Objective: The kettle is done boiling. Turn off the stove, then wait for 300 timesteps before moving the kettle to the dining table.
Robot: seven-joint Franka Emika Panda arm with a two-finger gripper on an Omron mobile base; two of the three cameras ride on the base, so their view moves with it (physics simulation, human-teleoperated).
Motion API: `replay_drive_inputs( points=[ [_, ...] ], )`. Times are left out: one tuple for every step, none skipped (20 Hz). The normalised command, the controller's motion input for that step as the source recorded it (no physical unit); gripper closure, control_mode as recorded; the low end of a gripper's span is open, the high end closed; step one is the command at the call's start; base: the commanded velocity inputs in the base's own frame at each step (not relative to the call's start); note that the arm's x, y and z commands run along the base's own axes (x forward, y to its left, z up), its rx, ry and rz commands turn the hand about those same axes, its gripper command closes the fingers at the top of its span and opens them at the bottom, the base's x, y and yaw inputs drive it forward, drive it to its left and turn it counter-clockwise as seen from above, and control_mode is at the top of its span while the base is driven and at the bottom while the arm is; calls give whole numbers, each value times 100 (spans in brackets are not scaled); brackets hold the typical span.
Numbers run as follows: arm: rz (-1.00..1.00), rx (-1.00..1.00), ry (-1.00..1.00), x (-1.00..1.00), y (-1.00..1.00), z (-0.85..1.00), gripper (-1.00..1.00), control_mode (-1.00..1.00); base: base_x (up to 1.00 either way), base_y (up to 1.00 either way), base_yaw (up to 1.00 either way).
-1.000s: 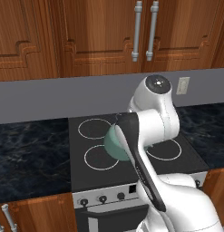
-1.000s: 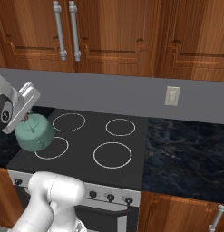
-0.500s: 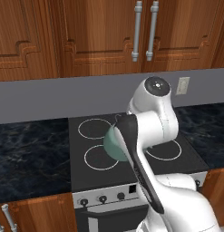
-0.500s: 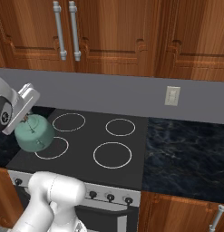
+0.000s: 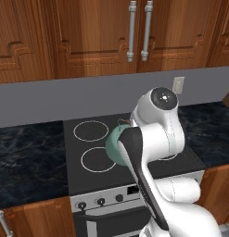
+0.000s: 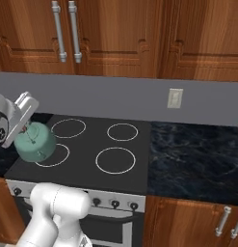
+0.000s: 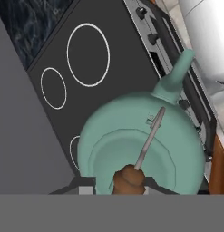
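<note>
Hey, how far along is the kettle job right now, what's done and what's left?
Done: the gripper is shut on the kettle by its handle. In hand: the kettle hangs from it over the stove, at the front left burner. Whether the stove knobs are off I cannot tell. Left: carrying it to the dining table.

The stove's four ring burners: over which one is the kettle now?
The front left ring, nearest the knobs; the kettle covers its left part. The other three rings lie fully uncovered.

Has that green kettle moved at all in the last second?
No. The kettle sits at the same spot over the stove's front-left ring, held by the fingers.
</note>
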Motion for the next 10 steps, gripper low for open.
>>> replay_drive_inputs(
  points=[
    [0,0,0,0,0,0,100,100,-18,-15,-24],
    [0,0,0,0,0,0,100,100,-17,-16,-25],
    [0,0,0,0,0,0,100,100,-17,-11,-27],
    [0,0,0,0,0,0,100,100,-14,-9,-28],
    [0,0,0,0,0,0,100,100,-14,-9,-29],
    [0,0,0,0,0,0,100,100,-7,-9,-29],
    [0,0,0,0,0,0,100,100,-8,-9,-31],
    [0,0,0,0,0,0,100,100,-6,-9,-31],
    [0,0,0,0,0,0,100,100,-8,-11,-33],
    [0,0,0,0,0,0,100,100,-8,-15,-33]
  ],
)
